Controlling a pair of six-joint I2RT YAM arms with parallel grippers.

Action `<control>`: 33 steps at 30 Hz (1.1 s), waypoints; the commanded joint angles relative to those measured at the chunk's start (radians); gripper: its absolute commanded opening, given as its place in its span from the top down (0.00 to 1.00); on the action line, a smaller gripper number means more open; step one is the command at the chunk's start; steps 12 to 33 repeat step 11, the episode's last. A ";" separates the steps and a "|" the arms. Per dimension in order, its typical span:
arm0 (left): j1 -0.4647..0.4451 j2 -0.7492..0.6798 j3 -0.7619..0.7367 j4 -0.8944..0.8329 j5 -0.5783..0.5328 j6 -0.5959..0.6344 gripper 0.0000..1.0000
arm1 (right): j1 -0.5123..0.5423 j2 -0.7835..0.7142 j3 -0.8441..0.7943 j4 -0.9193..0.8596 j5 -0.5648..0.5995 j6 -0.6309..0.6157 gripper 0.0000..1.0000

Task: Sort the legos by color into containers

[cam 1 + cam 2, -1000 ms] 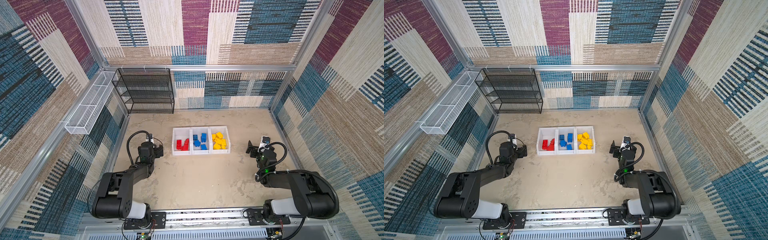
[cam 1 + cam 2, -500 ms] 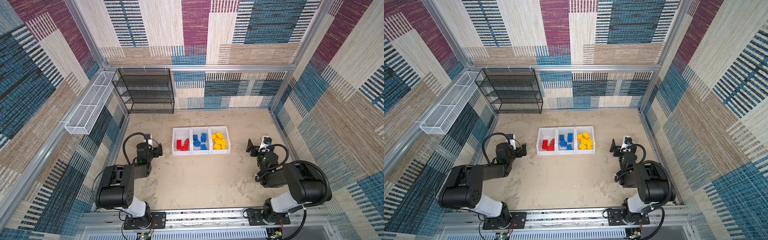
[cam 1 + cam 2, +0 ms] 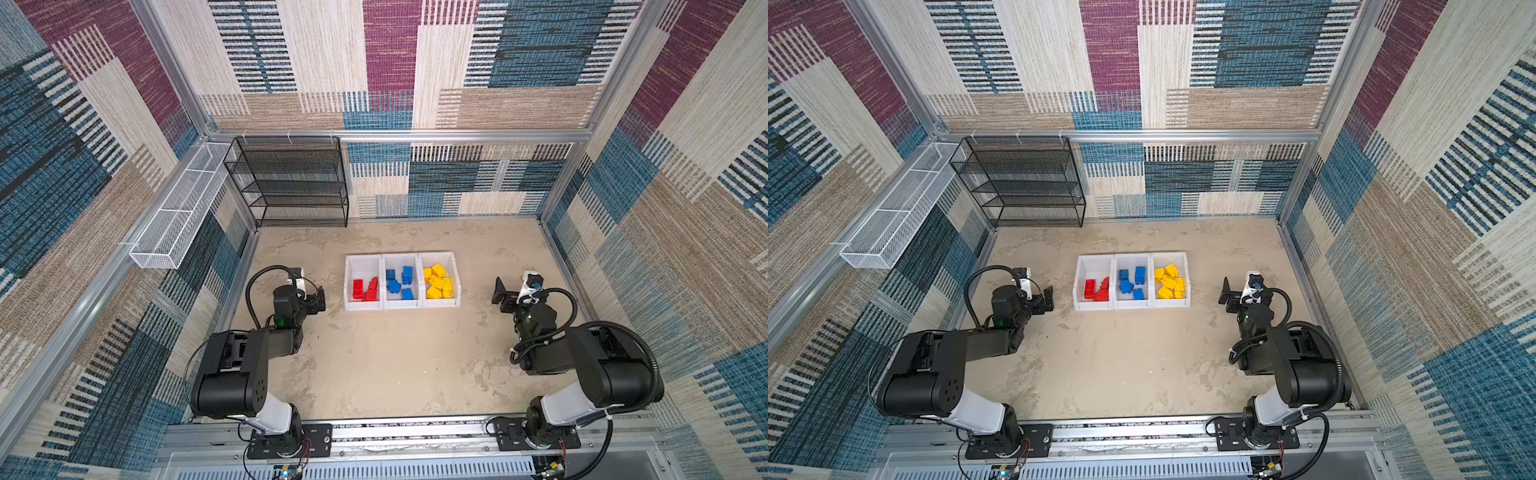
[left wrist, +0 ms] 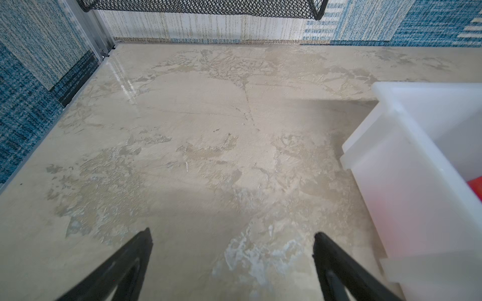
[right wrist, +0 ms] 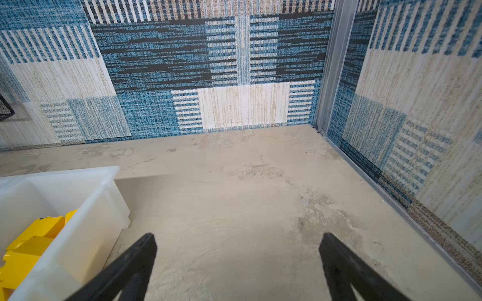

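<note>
bins (image 3: 401, 306): red legos (image 3: 365, 289), blue legos (image 3: 400, 284), yellow legos (image 3: 438, 282), 1 colour each.
L claw (image 4: 232, 234): jaws wide, empty, 9 o'clock of bins.
R claw (image 5: 238, 235): wide, empty, 3 o'clock.

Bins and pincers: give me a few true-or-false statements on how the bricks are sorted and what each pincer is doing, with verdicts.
1. The red bricks lie in the left bin. True.
2. The yellow bricks lie in the middle bin. False: they are in the right bin; the middle bin holds the blue bricks.
3. The left pincer is open and empty. True.
4. The right pincer grips a yellow brick. False: it is open, empty, beside the right bin.
5. Loose bricks lie on the table. False: none shows outside the bins.
</note>
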 commanded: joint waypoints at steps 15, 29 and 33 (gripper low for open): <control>0.005 -0.004 -0.001 0.046 0.021 0.008 0.01 | -0.001 -0.003 0.000 0.038 -0.002 -0.001 0.00; 0.005 -0.004 -0.001 0.046 0.021 0.008 0.01 | -0.001 -0.003 0.000 0.038 -0.002 -0.001 0.00; 0.005 -0.004 -0.001 0.046 0.021 0.008 0.01 | -0.001 -0.003 0.000 0.038 -0.002 -0.001 0.00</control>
